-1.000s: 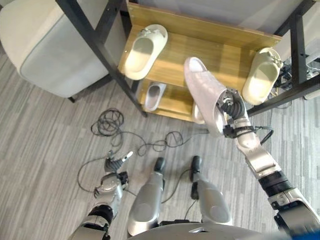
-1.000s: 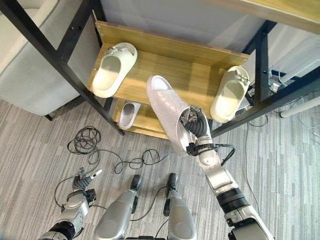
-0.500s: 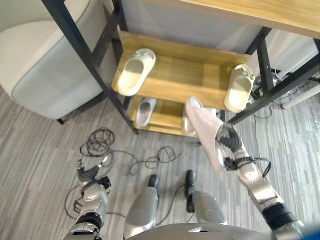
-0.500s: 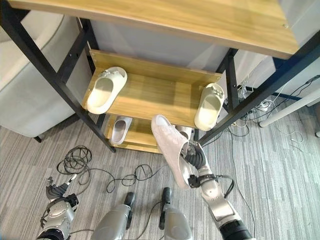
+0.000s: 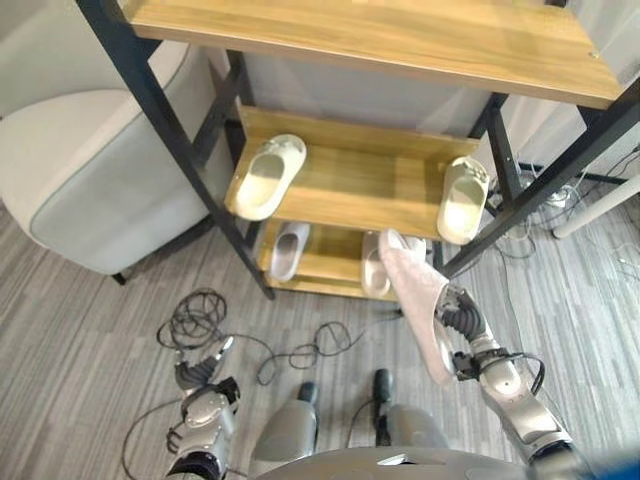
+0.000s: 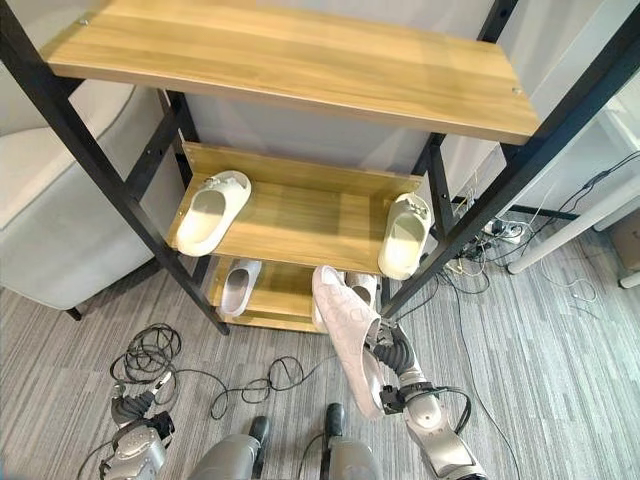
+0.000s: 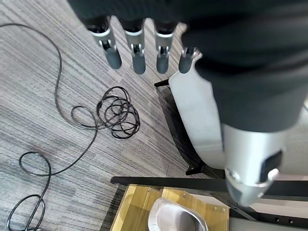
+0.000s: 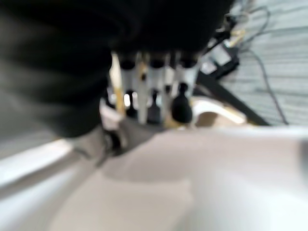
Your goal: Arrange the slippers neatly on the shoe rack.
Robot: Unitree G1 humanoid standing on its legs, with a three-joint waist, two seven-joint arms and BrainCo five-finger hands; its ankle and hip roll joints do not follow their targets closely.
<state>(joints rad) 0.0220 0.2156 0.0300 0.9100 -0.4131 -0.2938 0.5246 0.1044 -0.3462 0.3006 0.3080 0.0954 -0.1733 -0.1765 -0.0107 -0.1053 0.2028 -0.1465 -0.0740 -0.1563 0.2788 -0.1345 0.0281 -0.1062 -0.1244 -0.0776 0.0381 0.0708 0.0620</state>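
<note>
The left hand (image 5: 205,385) is hanging idle low over the floor, fingers loosely straight and gripping nothing. On the shoe rack (image 6: 300,215), one cream slipper (image 6: 208,211) is lying at the middle shelf's left edge and another (image 6: 402,234) at its right edge — probably spaced apart to leave room between them. Three paler slippers (image 6: 237,285) are resting on the bottom shelf, partly hidden. The right hand (image 5: 455,322) is clutching a white slipper (image 5: 415,300) in front of the rack's lower right — its fingers are curling into the opening, I think.
</note>
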